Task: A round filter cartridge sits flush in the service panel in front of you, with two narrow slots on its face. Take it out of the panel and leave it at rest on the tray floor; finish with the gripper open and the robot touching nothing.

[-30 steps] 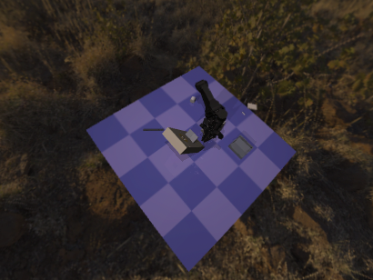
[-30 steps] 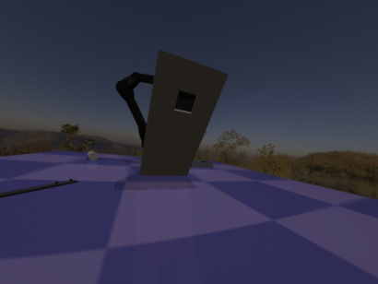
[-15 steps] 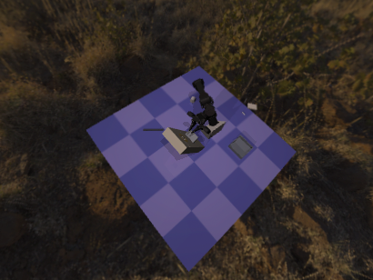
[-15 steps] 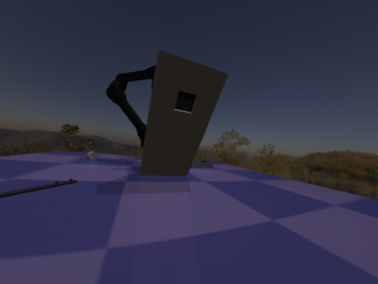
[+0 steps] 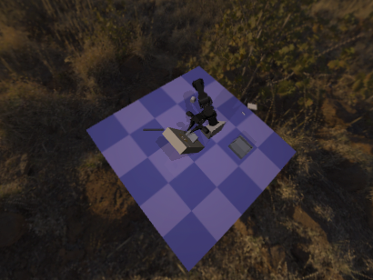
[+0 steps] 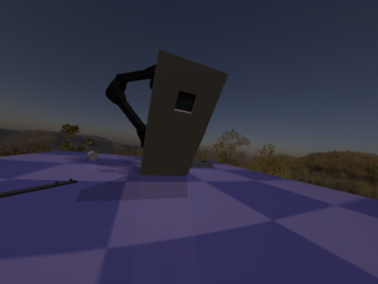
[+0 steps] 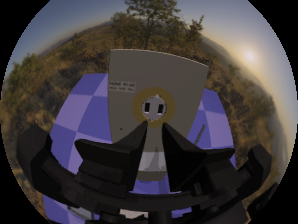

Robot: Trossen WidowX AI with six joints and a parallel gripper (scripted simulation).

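The service panel (image 5: 175, 141) (image 6: 168, 138) (image 7: 185, 80) leans as a grey slab. In the wrist view the round, pale cartridge (image 7: 154, 109) sits inside a yellow ring (image 7: 136, 108), its two dark upright slots side by side. My gripper (image 5: 187, 133) (image 7: 154, 124) is partly open, with a narrow gap and nothing between the fingertips. The tips show just below the cartridge in the wrist view; whether they touch the face cannot be told. The grey tray (image 5: 240, 146) (image 6: 203, 163) lies to the right of the panel in the top view. The panel hides the gripper in the exterior view.
A dark rod (image 5: 153, 130) (image 6: 39, 187) lies beside the panel. A small whitish cylinder (image 5: 193, 99) (image 6: 92, 156) stands near the arm. A pale block (image 5: 252, 106) is at the mat's far right edge. The panel's back has a square opening (image 6: 185, 101).
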